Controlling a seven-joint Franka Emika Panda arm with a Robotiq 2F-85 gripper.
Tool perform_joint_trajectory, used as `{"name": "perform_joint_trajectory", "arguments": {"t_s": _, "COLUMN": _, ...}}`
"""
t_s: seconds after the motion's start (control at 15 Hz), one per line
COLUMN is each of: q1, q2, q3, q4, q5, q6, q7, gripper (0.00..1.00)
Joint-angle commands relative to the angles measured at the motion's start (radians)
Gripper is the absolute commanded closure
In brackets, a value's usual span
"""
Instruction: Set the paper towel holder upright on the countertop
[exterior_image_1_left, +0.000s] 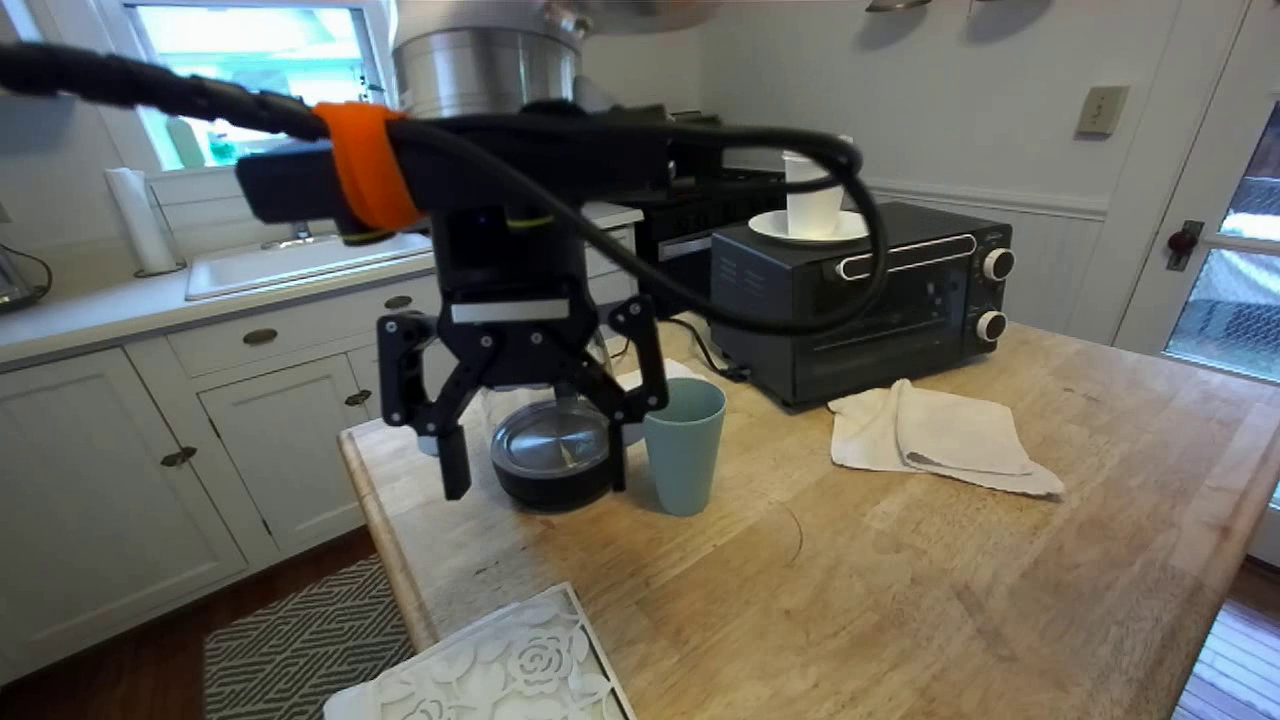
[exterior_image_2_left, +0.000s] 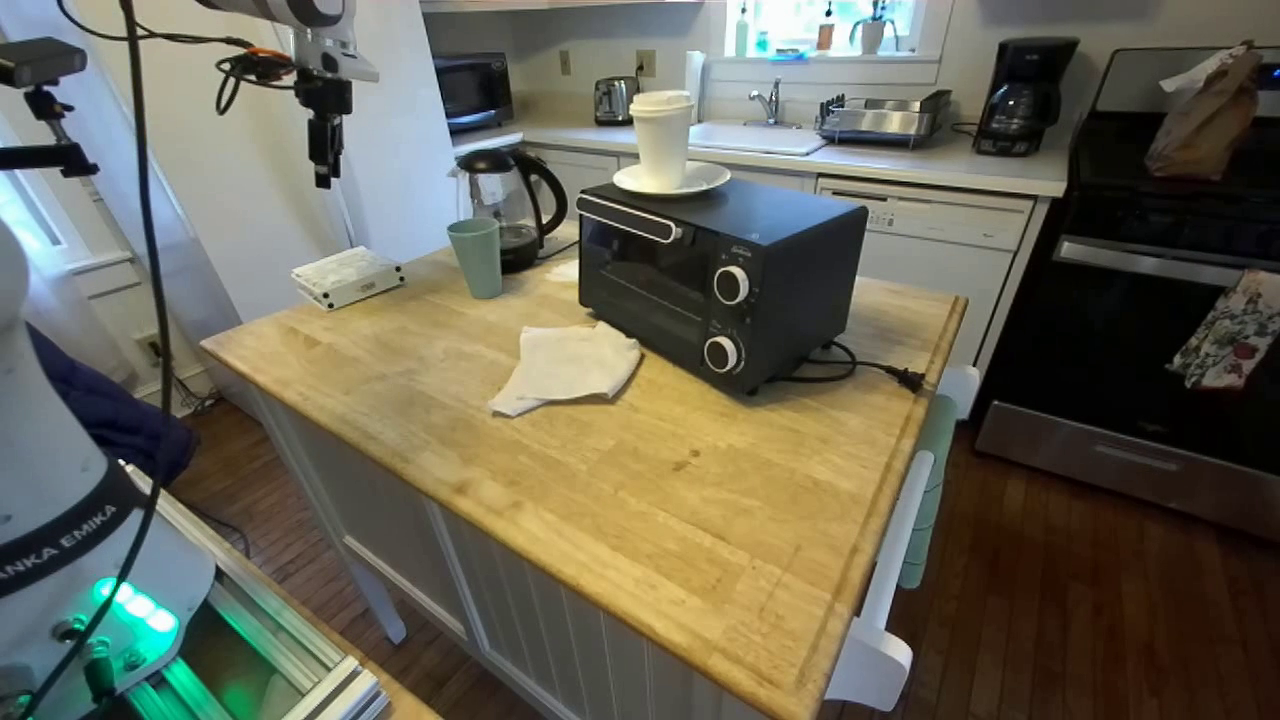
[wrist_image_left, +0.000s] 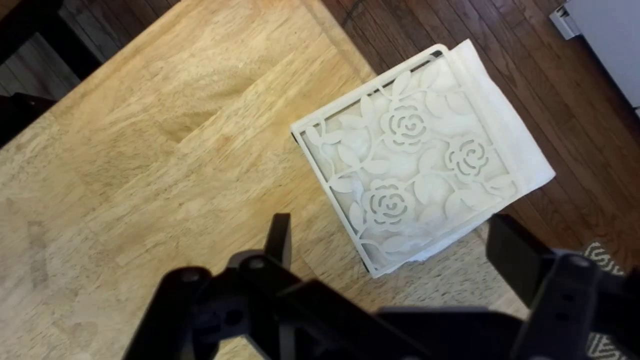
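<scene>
The paper towel holder (wrist_image_left: 409, 169) lies flat at a short edge of the countertop (exterior_image_2_left: 620, 475), seemingly overhanging, though how far is unclear. The gripper (exterior_image_1_left: 537, 478) hangs above, fingers apart, grasping nothing. Risk: an outward nudge could send holder and napkins (wrist_image_left: 506, 131) over.

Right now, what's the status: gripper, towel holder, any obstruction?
Gripper open, nothing held. Paper towel holder lying flat, overhanging the edge of the countertop. In the wrist view, nothing between gripper and holder; in the exterior views, green cup stands apart.
</scene>
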Motion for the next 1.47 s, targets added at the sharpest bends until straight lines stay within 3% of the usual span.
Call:
{"name": "perform_joint_trajectory", "arguments": {"t_s": 0.0, "q1": 0.05, "q2": 0.194, "q3": -0.029, "q4": 0.233, "q5": -0.031, "q6": -0.072, "q7": -0.042, "gripper": 0.0}}
{"name": "perform_joint_trajectory", "arguments": {"t_s": 0.47, "q1": 0.19, "q2": 0.452, "q3": -0.08, "q4": 0.54, "q5": -0.097, "q6": -0.303, "q7": -0.012, "gripper": 0.0}}
{"name": "perform_joint_trajectory", "arguments": {"t_s": 0.8, "q1": 0.221, "q2": 0.6, "q3": -0.081, "q4": 0.737, "q5": -0.14, "q6": -0.365, "q7": -0.078, "gripper": 0.0}}
{"name": "perform_joint_trajectory", "arguments": {"t_s": 1.4, "q1": 0.253, "q2": 0.721, "q3": -0.078, "q4": 0.892, "q5": -0.117, "q6": -0.42, "q7": -0.262, "gripper": 0.0}}
